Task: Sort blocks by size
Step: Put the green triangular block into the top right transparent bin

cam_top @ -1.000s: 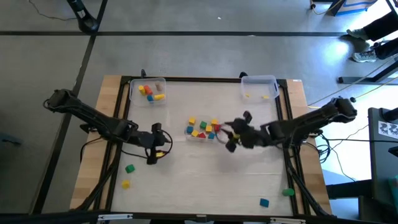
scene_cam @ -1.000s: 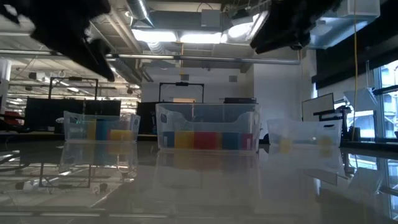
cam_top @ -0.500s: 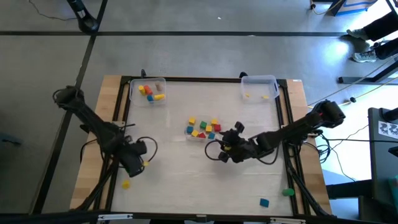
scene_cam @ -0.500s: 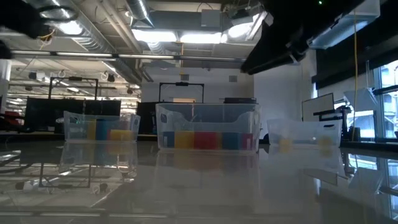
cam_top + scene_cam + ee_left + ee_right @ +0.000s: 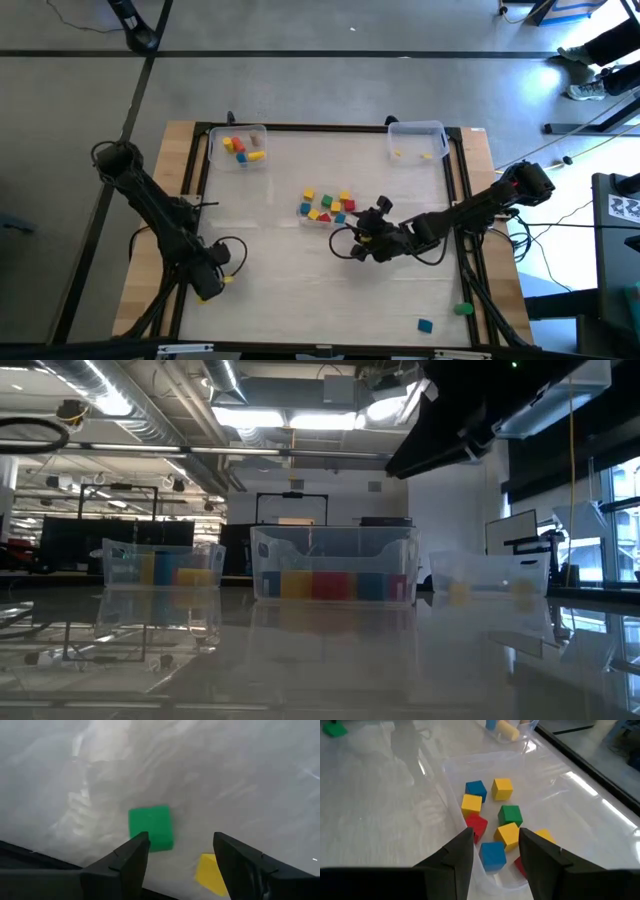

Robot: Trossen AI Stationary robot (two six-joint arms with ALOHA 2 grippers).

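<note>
Nearest the front edge of the pale table (image 5: pixel 300 290), a small blue cube (image 5: pixel 425 325) and a green block (image 5: pixel 463 310) lie loose at the right corner, apparently strays waiting to be sorted. On the left, the left gripper (image 5: pixel 177 852) hangs low with its fingers apart over a small green cube (image 5: pixel 151 827) and a small yellow block (image 5: pixel 212 874), the green one lined up between the jaws, probably as the next pick. Toward the middle, the right gripper (image 5: pixel 495 851) has its fingers spread and empty, pointed at the clear shallow plastic tray (image 5: pixel 455 770) that holds the mixed pile: the right wrist view shows about nine cubes, three or four yellow, two blue, two red, one green. Farthest off, two clear plastic bins sit at the back corners as destinations; the left bin (image 5: pixel 238 147) holds about five yellow, red, blue and brownish pieces, the right bin (image 5: pixel 418 140) two small yellow ones.
</note>
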